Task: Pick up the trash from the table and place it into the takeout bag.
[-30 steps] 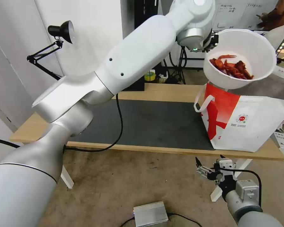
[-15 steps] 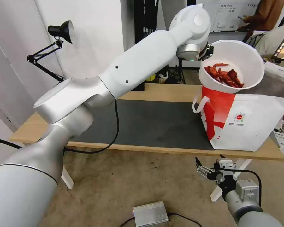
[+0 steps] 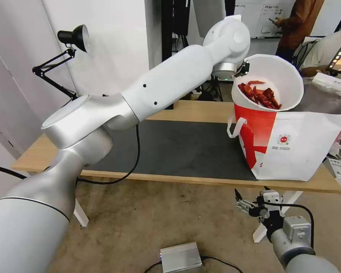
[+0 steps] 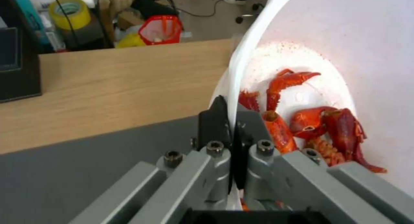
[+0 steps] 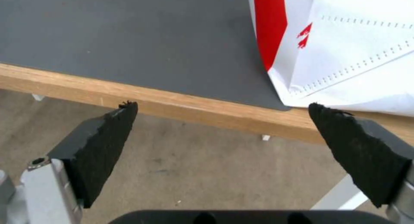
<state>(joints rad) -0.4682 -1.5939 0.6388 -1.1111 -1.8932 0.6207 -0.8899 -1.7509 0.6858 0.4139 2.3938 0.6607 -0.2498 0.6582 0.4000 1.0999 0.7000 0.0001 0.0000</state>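
Note:
The trash in hand is a white round bowl (image 3: 271, 76) of red crayfish shells (image 3: 258, 94), tilted and sinking into the open top of the takeout bag (image 3: 291, 146), which stands at the right end of the table (image 3: 185, 110). My left gripper (image 3: 243, 70) is shut on the bowl's rim; in the left wrist view its fingers (image 4: 215, 120) pinch the rim of the bowl (image 4: 345, 39) beside the shells (image 4: 319, 120). My right gripper (image 3: 240, 203) hangs open in front of the table's front edge, its pads (image 5: 103, 143) wide apart, facing the bag (image 5: 345, 49).
A dark grey mat (image 3: 178, 148) covers the middle of the table. A black desk lamp (image 3: 74, 38) is clamped at the back left. A silver box (image 3: 180, 257) with a cable lies on the floor. A black cable (image 3: 138, 151) trails over the mat's front edge.
My left arm has lowered the bowl leftward and down, from above the bag into its open top. The right arm has stayed still.

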